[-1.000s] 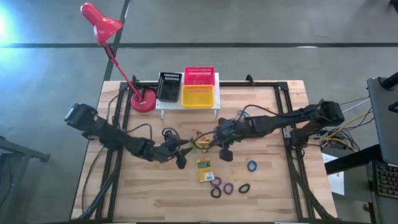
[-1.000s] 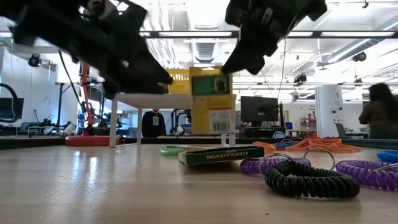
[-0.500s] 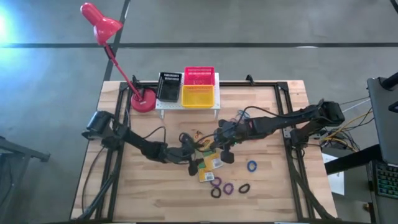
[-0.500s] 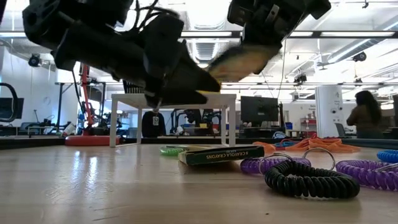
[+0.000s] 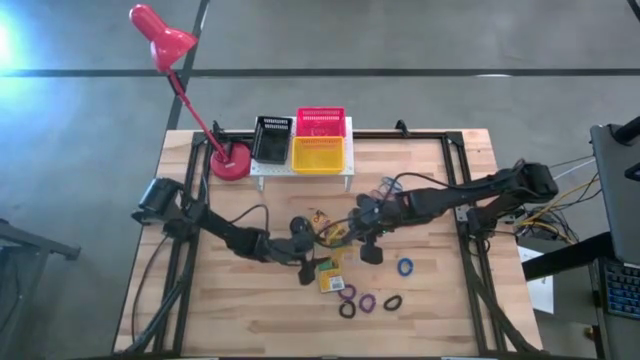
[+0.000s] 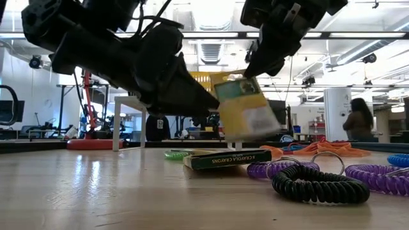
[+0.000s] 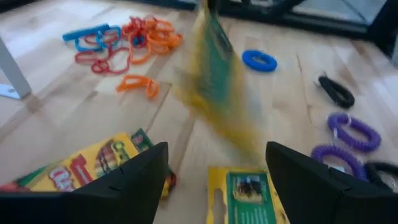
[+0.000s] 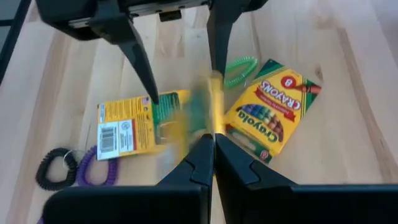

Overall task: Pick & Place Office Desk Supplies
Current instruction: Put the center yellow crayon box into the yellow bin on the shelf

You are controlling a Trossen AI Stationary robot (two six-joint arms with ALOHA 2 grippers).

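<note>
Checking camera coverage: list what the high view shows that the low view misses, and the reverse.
High only: red basket, black basket, lamp head. Low only: a person in the room behind. Both: the hanging box in the right gripper, the flat box on the table, purple rings, black ring.

**Colours on the table**

Crayon boxes (image 8: 271, 107): yellow with green panels, multicoloured crayon print.
Coil rings: blue (image 7: 259, 60), purple (image 7: 352, 132), black (image 7: 336, 92).
Rubber bands (image 7: 140, 45): orange-red.
Baskets: black (image 5: 271, 139), red (image 5: 320, 122), yellow (image 5: 317, 154).
Lamp (image 5: 160, 35): red.
Table (image 5: 230, 305): pale wood.
</note>
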